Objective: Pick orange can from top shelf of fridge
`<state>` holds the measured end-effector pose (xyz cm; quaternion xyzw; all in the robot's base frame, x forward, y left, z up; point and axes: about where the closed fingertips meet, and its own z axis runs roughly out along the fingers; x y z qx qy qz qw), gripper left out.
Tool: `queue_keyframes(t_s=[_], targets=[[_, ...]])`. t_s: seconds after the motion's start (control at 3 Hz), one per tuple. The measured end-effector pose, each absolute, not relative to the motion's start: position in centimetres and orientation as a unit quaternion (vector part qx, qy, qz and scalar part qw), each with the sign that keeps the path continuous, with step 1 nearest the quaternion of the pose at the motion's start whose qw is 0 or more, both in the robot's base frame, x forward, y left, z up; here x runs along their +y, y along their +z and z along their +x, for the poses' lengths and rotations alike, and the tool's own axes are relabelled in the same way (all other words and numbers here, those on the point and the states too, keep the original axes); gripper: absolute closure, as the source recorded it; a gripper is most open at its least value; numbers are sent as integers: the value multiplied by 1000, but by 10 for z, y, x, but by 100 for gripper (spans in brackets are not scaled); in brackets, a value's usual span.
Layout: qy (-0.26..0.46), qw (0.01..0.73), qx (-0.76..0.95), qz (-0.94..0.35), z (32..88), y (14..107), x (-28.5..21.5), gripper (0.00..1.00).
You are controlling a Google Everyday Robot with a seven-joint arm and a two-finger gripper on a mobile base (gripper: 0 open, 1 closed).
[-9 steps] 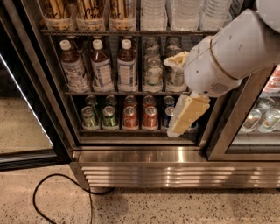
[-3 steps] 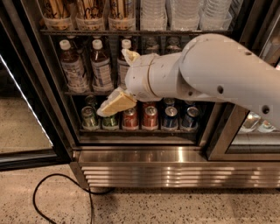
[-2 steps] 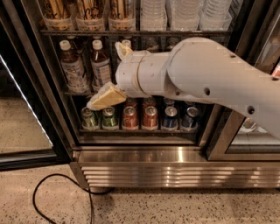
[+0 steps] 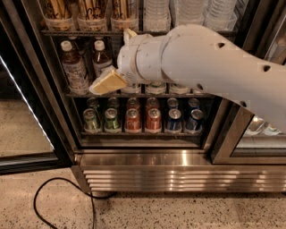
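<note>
Three orange cans (image 4: pixel 91 10), tan with black scrawl, stand in clear ribbed trays on the top shelf (image 4: pixel 67 32) of the fridge (image 4: pixel 178 172), at the upper left of the camera view; their lids are cut off by the frame's top. My gripper (image 4: pixel 110 60) is in front of the middle rack, just below and right of the cans. It is open and empty, with one tan finger (image 4: pixel 107 82) pointing down-left and the other tip by the top rack. My white arm hides the fridge's middle right.
Tea bottles (image 4: pixel 73 67) stand on the middle rack. Short green cans (image 4: pixel 102 120), red cans (image 4: pixel 143 120) and blue cans (image 4: pixel 183 120) fill the bottom rack. Clear bottles (image 4: pixel 187 13) stand top right. The open glass door (image 4: pixel 27 116) is at left. A black cable (image 4: pixel 62 192) lies on the floor.
My arm has swung left across the fridge front and risen, bringing the open gripper from the lower right racks to just under the top shelf's left part.
</note>
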<state>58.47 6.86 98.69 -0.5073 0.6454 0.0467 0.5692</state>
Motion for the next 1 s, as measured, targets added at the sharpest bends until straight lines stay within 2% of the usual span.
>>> queue_keyframes(t_s=[0.67,1.0], targets=[[52,576,639,-507,583,988,76,0],[69,604,614,-504,581,1000,115,0]])
